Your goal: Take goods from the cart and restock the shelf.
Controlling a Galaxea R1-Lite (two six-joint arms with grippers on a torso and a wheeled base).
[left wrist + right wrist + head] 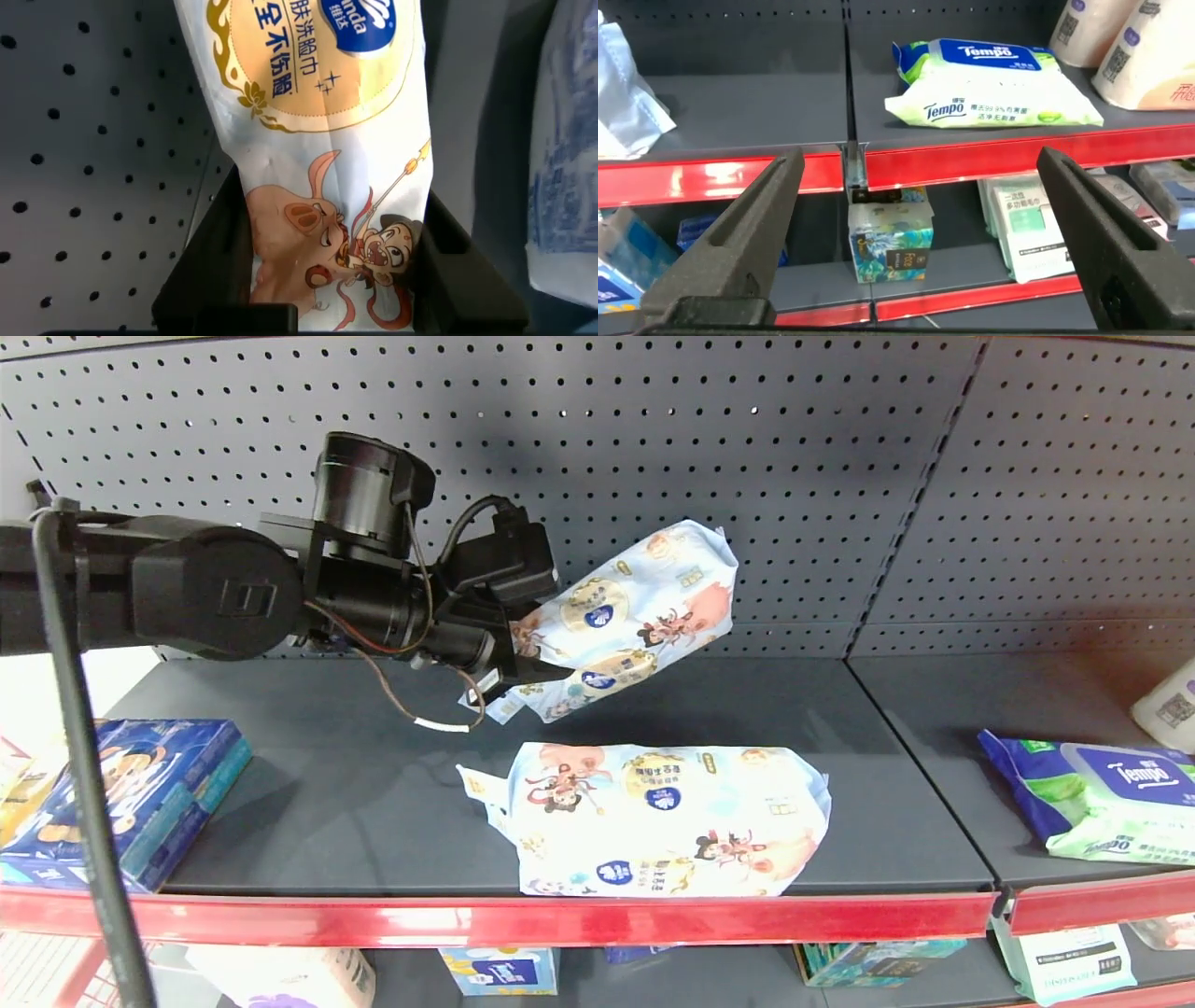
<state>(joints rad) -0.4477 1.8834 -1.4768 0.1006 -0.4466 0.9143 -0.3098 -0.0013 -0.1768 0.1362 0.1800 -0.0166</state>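
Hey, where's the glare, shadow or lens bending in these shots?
Head view: the red shelf edge bows from lens distortion and carries glare streaks; soft shadow lies on the shelf below the left gripper holding the printed pack. Left wrist view: the pack's lower end is shaded between the fingers. Right wrist view: the open right gripper shows dark.

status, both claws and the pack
Left claw shut on white cartoon-printed soft pack, above dark grey shelf. Right claw open, empty. Matching pack lying flat below it.

Cartoon-printed pack (644, 607) tilted above its twin (667, 821) lying on shelf (373, 803).
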